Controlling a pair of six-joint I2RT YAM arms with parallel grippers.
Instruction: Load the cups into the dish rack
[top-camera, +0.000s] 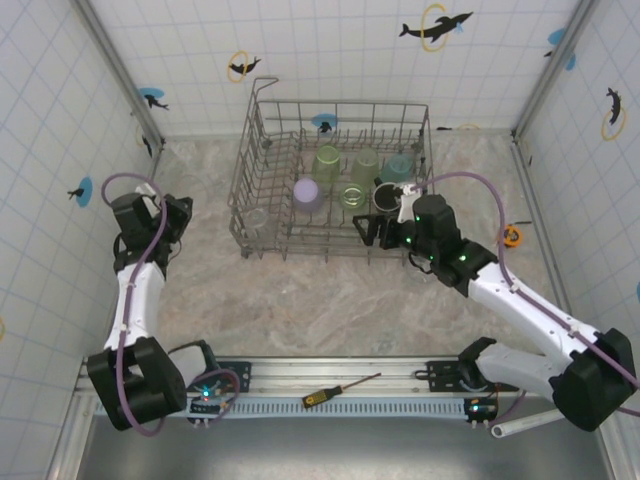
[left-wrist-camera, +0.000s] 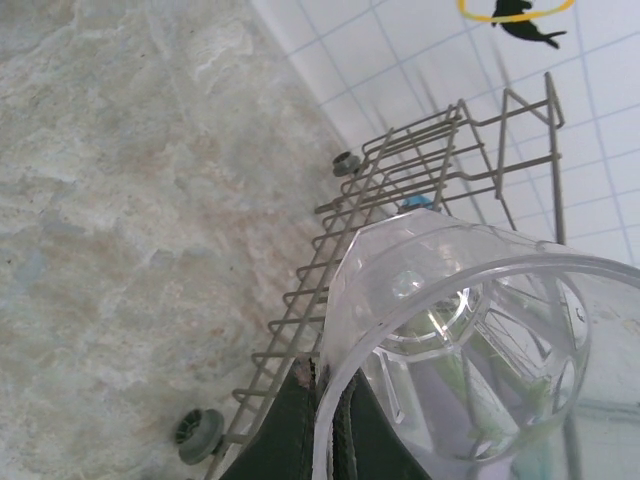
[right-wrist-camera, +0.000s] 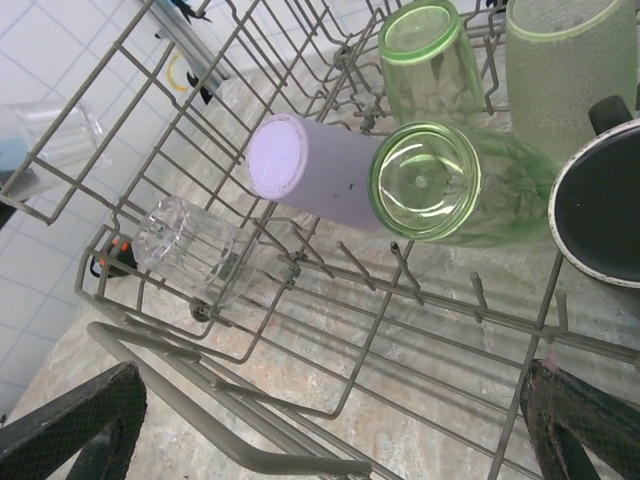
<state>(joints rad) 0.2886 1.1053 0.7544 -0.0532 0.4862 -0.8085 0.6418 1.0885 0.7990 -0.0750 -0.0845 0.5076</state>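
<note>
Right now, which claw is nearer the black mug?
Right. The right claw is at the dish rack's near edge, before the black mug; the left claw, holding a clear cup, is outside its left side.

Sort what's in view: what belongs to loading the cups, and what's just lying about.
Job in hand:
dish rack, lavender cup, green cups, teal cup, black mug, racked clear cup, clear cup in the left gripper

Lying about:
screwdriver, small orange ring
</note>
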